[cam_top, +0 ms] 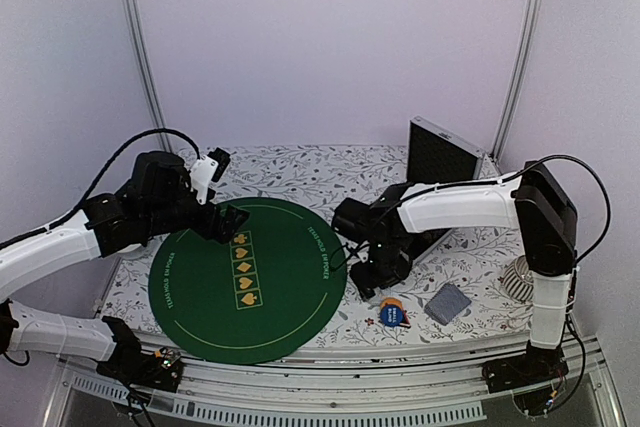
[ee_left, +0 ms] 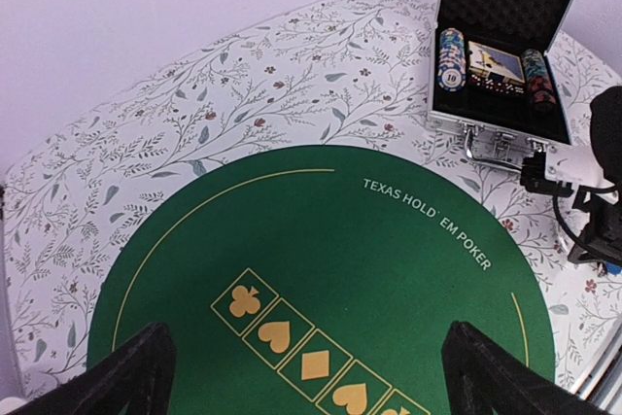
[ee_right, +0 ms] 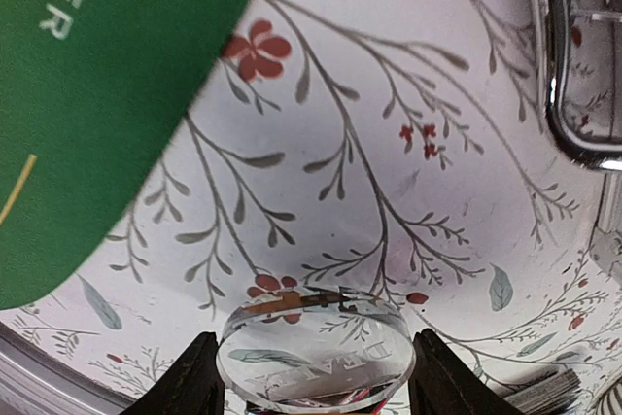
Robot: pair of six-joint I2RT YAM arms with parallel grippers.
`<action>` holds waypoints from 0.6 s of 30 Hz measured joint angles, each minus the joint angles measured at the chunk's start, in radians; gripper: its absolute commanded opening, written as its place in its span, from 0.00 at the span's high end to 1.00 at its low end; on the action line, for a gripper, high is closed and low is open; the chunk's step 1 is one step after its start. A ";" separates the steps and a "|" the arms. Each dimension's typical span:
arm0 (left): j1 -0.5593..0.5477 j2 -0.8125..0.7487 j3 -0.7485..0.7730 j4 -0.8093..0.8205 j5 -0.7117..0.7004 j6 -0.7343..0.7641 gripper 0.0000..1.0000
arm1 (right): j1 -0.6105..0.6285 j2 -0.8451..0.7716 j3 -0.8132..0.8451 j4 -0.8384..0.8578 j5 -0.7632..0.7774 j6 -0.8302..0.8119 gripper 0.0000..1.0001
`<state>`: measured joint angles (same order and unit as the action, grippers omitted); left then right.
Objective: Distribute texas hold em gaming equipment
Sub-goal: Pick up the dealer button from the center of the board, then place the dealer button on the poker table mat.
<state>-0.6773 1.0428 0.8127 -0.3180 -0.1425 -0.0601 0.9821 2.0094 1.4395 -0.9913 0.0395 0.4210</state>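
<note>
Close to the near right edge of the tabletop [cam_top: 330,162] lie a squared pile of grey-blue playing cards [cam_top: 447,303] and, just left of it, an orange disc [cam_top: 386,305], the two a little apart. A white ribbed cup [cam_top: 520,277] stands by the right edge. Just behind the orange disc, off the right rim of the round green felt mat [cam_top: 290,317], the right end effector [ee_right: 316,386] is low over the flowered cloth. Its black fingers [ee_right: 185,381] press on both sides of a thick clear disc [ee_right: 316,357], glassy and engraved DEALER. The mat fills the middle, flat, with yellow suit boxes printed on it. The left end effector [ee_left: 321,386] hangs above the mat's left part, fingers spread wide with nothing between them. Beyond the mat's far rim runs a broad band of cloth. At the far right an aluminium case [ee_left: 496,133] stands open, foam-lined, with striped poker chips [ee_left: 450,55] in rows
</note>
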 measured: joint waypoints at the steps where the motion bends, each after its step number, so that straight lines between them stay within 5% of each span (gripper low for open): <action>1: 0.000 0.000 0.000 0.000 0.000 0.000 0.02 | 0.000 0.000 0.017 -0.002 0.003 -0.002 0.62; 11: 0.002 -0.010 0.000 0.000 0.001 -0.001 0.02 | 0.000 0.031 0.258 0.008 0.023 -0.067 0.63; 18: 0.003 -0.024 0.000 0.003 0.003 -0.001 0.02 | 0.000 0.259 0.566 0.057 0.038 -0.158 0.64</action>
<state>-0.6746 1.0191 0.8124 -0.3153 -0.1398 -0.0608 0.9821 2.2681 2.0052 -0.9344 0.0776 0.2630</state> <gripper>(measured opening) 0.982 0.602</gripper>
